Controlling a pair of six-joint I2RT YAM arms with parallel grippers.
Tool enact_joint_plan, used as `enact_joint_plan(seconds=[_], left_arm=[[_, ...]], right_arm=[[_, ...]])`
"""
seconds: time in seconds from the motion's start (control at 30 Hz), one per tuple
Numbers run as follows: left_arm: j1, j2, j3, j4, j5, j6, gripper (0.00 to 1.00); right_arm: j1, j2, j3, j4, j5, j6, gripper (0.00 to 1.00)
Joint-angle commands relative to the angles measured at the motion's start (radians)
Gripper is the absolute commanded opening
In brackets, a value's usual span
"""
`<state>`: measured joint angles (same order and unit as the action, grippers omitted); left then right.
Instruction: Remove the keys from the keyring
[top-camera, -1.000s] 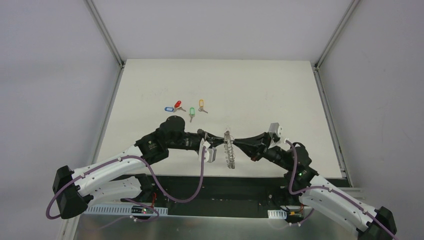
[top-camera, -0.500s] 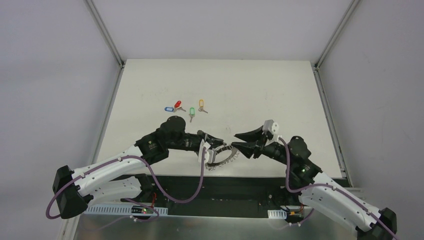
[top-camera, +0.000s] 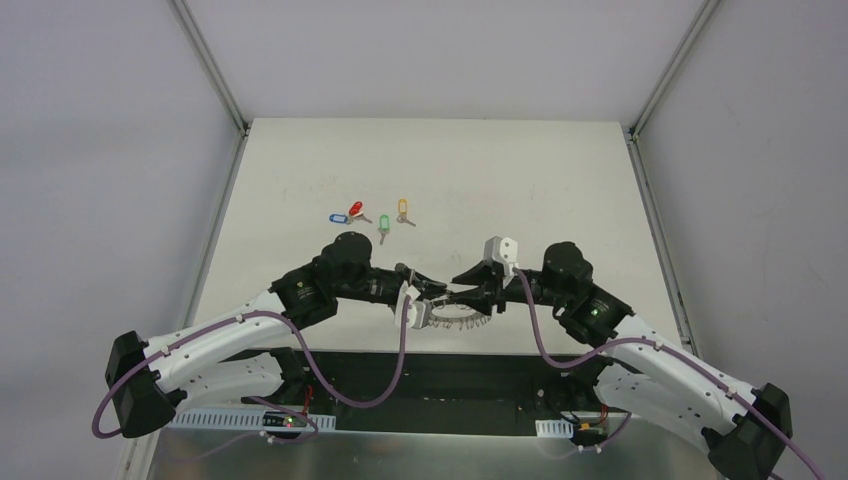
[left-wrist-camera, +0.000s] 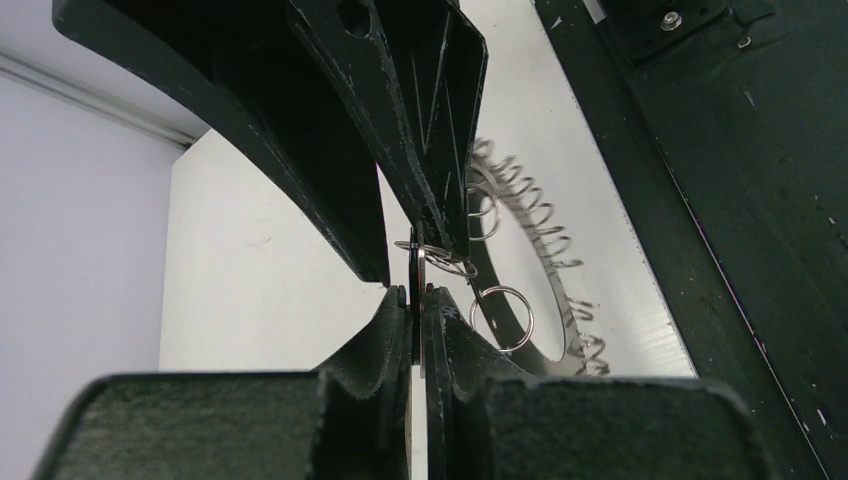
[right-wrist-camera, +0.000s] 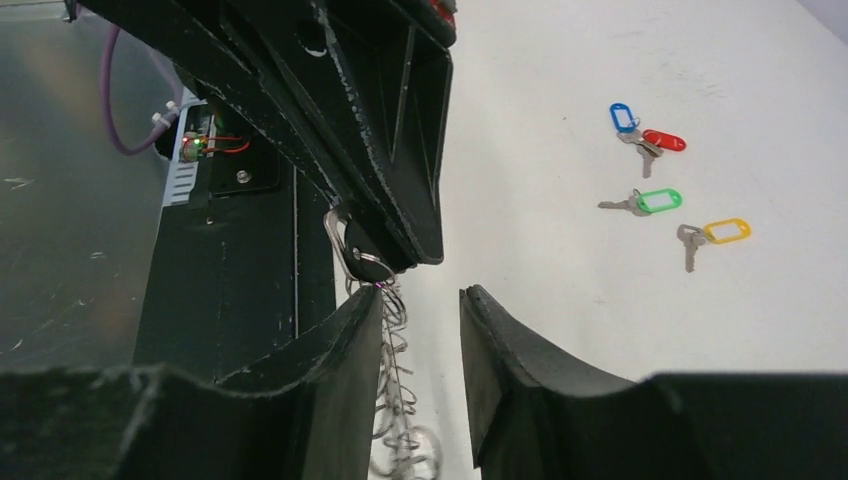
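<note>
The keyring (top-camera: 458, 318), a large silvery ring strung with small loops, hangs near the table's front edge. My left gripper (top-camera: 434, 296) is shut on it; in the left wrist view its thin rim (left-wrist-camera: 416, 300) is pinched between the fingers of the left gripper (left-wrist-camera: 415, 296). My right gripper (top-camera: 464, 289) stands open just above the ring, tip to tip with the left. In the right wrist view the right gripper (right-wrist-camera: 421, 312) has the loops (right-wrist-camera: 396, 400) along its left finger. A dark oval tag (right-wrist-camera: 358, 256) sits at the left fingertips. Loose keys lie behind: blue (top-camera: 337, 216), red (top-camera: 355, 208), green (top-camera: 384, 223), yellow (top-camera: 403, 209).
The table's front edge and the dark base plate (top-camera: 440, 365) run right beneath both grippers. The white table (top-camera: 520, 190) stretches back to the metal frame rails (top-camera: 655, 210). The loose keys also show in the right wrist view, the green key (right-wrist-camera: 658, 200) among them.
My right gripper has let go of the keyring, opened and shifted left over it. The ring has swung from upright between both grippers to hanging flat from the left one.
</note>
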<state>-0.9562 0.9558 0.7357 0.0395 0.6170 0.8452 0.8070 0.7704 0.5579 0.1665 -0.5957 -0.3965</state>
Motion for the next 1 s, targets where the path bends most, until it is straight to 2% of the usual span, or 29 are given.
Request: enact_joint_plan(seconds=[0.0, 0.1, 0.13, 0.2, 0.3, 0.57, 0.8, 0.9, 0.97], left_arm=[[-0.007, -0.007, 0.023, 0.055, 0.056, -0.009, 0.00], [-0.006, -0.010, 0.023, 0.056, 0.056, -0.010, 0.00], [-0.006, -0.009, 0.022, 0.057, 0.055, -0.010, 0.00], [-0.007, -0.011, 0.022, 0.057, 0.053, -0.010, 0.00], [-0.007, -0.013, 0.020, 0.058, 0.046, -0.007, 0.00], [-0.006, -0.018, 0.012, 0.060, 0.004, 0.007, 0.00], [-0.005, -0.024, -0.001, 0.066, -0.064, 0.028, 0.00], [-0.006, 0.004, -0.001, 0.042, -0.076, 0.048, 0.00], [-0.006, 0.028, 0.000, 0.038, -0.082, 0.051, 0.00]], right_arm=[[0.003, 0.028, 0.074, -0.028, -0.107, -0.071, 0.40], [0.003, 0.050, 0.101, -0.048, -0.139, -0.080, 0.39], [0.004, 0.055, 0.106, -0.049, -0.150, -0.079, 0.35], [0.009, 0.061, 0.109, -0.041, -0.164, -0.069, 0.24], [0.011, 0.063, 0.108, -0.034, -0.171, -0.050, 0.00], [0.010, -0.042, 0.046, -0.059, -0.065, 0.026, 0.00], [0.010, -0.191, -0.047, -0.056, 0.146, 0.081, 0.00], [0.010, -0.250, -0.127, 0.125, 0.254, 0.187, 0.00], [0.010, -0.259, -0.202, 0.365, 0.346, 0.325, 0.00]])
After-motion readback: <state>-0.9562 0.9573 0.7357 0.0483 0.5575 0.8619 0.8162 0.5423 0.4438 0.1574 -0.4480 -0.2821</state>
